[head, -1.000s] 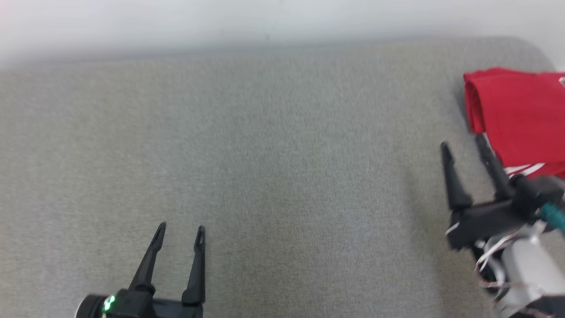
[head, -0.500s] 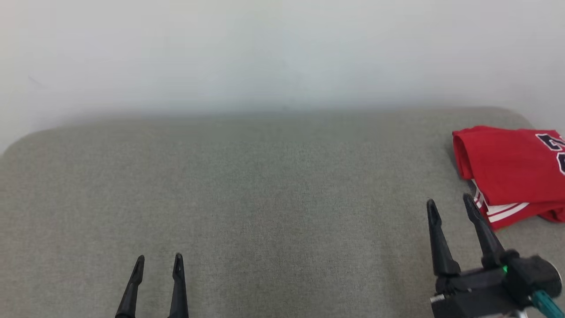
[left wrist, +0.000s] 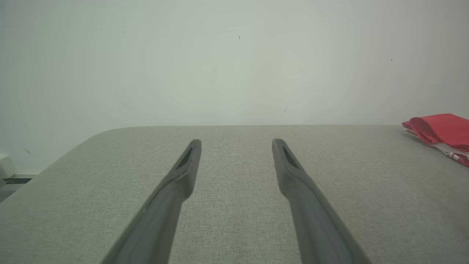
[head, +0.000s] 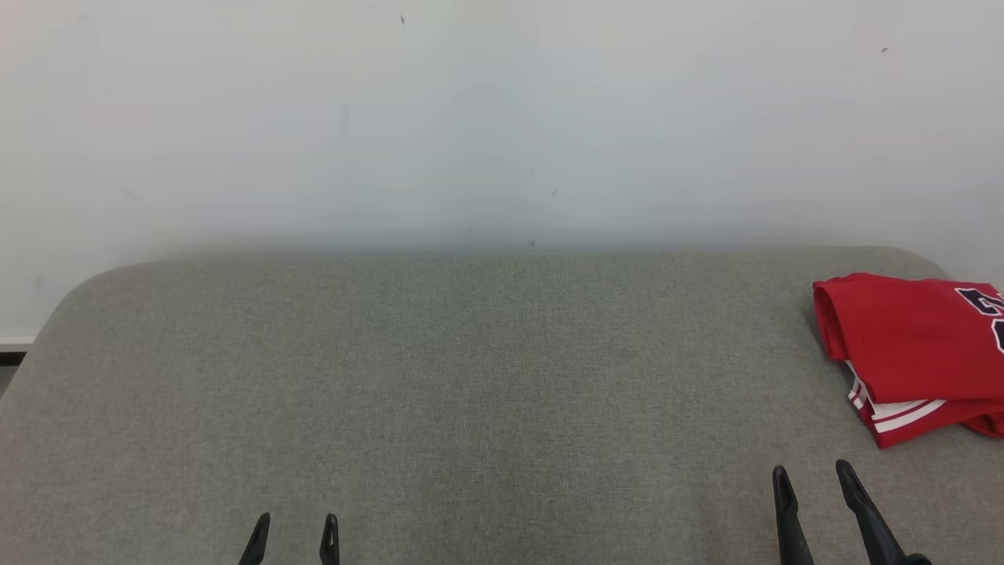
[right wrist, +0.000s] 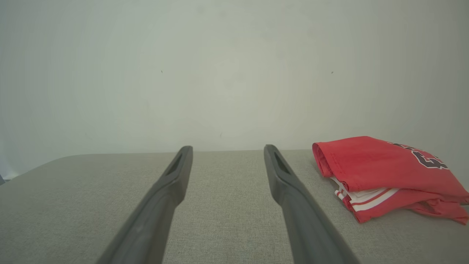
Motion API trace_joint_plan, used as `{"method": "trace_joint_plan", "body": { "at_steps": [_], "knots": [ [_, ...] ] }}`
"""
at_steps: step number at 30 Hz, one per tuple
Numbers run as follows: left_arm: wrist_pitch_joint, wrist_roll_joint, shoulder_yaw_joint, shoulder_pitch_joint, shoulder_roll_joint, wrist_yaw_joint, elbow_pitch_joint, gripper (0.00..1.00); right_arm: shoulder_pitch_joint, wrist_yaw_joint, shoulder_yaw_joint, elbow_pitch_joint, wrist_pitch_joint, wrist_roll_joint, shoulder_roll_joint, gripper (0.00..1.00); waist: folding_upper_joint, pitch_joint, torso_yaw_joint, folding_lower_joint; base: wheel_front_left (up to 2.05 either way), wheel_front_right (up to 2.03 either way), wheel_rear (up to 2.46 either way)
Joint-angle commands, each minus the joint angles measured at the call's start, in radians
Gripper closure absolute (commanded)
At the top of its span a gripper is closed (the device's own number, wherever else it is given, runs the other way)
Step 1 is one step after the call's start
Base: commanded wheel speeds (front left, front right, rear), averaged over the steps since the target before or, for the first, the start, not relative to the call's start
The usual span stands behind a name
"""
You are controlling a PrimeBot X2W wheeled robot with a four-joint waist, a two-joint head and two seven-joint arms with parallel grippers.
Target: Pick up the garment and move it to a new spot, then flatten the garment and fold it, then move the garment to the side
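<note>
Lying crosswise, the garment points its fold leftward; left hand, right hand apart.

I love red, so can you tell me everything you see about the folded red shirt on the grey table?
The folded red fabric shirt looks like soft jersey cloth, with white stripes on a lower edge and dark lettering on top. It lies in a rumpled stack near the right end of the grey cloth-covered table, its rounded fold toward the table's middle. It rests on the table; the open right gripper is apart from it.
</note>
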Motion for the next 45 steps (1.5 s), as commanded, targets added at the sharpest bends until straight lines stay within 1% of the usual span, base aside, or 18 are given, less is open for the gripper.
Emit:
{"method": "trace_joint_plan", "body": {
  "at_steps": [1,11,26,32,33,39,43,44,45],
  "knots": [
    [-0.002,0.012,0.004,0.015,-0.001,-0.002,0.006,0.0,0.015,-0.003,-0.002,-0.002,0.0,-0.001,0.006,0.0,0.0,-0.008,-0.001,0.0001,0.0,0.0,0.0],
    [-0.002,0.004,0.004,0.027,-0.002,-0.01,0.029,0.0,0.041,-0.003,-0.005,0.01,0.0,-0.011,0.021,0.0,0.0,-0.019,-0.008,0.0001,0.0,0.0,0.0],
    [-0.002,0.004,-0.008,0.019,-0.002,-0.017,0.048,0.0,0.048,-0.003,-0.007,0.025,0.0,-0.008,0.02,0.0,0.0,-0.007,0.006,0.0001,0.0,0.0,0.0],
    [-0.002,0.003,-0.013,0.022,-0.002,-0.01,0.049,0.0,0.053,-0.003,0.0,0.035,0.0,-0.013,0.011,0.0,0.0,-0.015,0.011,0.0001,0.0,0.0,0.0],
    [0.0,0.003,-0.013,0.019,0.0,-0.011,0.05,1.0,0.046,0.0,-0.001,0.037,0.0,-0.004,0.014,1.0,0.0,-0.015,0.011,0.0002,0.0,0.0,0.0],
    [0.003,-0.013,-0.014,0.021,0.0,-0.01,0.089,1.0,0.051,0.0,0.002,0.079,0.003,0.012,0.018,1.0,0.0,-0.014,0.011,0.0002,0.0,0.0,0.0],
    [0.015,-0.103,-0.009,0.007,0.003,-0.011,0.09,1.0,0.031,0.0,-0.001,0.089,0.023,0.1,0.014,1.0,0.0,-0.011,0.01,0.0002,0.0,0.0,0.0],
    [0.021,-0.146,-0.007,-0.001,0.005,-0.013,0.092,1.0,0.02,0.0,-0.002,0.095,0.033,0.142,0.012,1.0,0.0,-0.009,0.01,0.0002,0.0,0.0,0.0],
    [0.024,-0.167,-0.005,-0.005,0.006,-0.013,0.094,1.0,0.014,0.0,-0.003,0.099,0.038,0.163,0.011,1.0,0.0,-0.008,0.009,0.0002,0.0,0.0,0.0]
  ]
}}
